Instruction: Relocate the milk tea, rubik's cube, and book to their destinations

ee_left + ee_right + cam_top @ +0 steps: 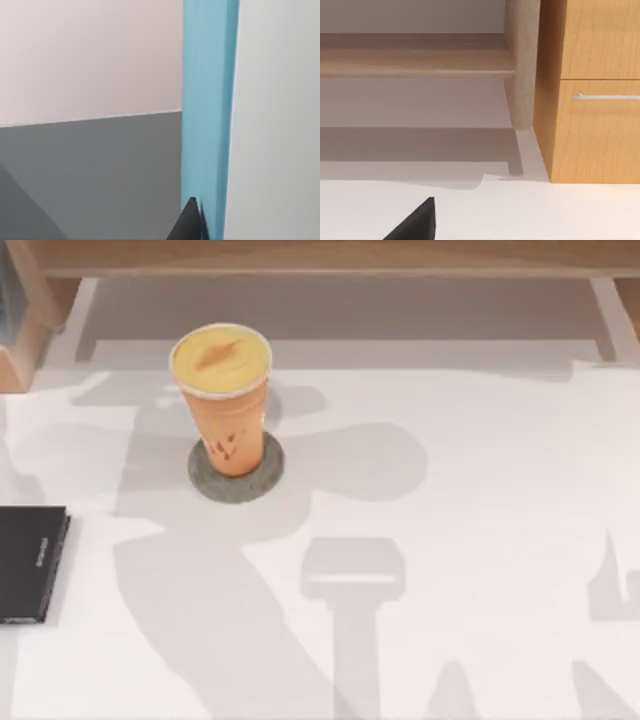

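- The white table spans the top view, crossed by broad grey shadows of the arms.
- A wooden shelf runs along the table's far edge; the right wrist view looks at the same kind of furniture: a wooden cabinet with a metal drawer handle and a pale round post beside it.
- The book, teal-blue, stands as a tall upright band in the left wrist view. A dark fingertip of the left gripper touches its lower end, so the gripper seems to be grasping the book, though only 1 finger can be seen and the grip itself cannot be confirmed. Behind the book are a pale wall and a grey floor.
- The flat black book lies at the table's left edge in the top view, small white lettering along its spine, nothing resting on it.
- The milk tea stands upright in the left half of the table, toward the far side, its yellow-orange top facing the camera.
- The coaster, a speckled grey disc, sits directly under the cup, its rim showing around the cup's base.
- Of the right gripper, 1 dark fingertip appears in the right wrist view above the white tabletop; whether it is released or clenched cannot be told.
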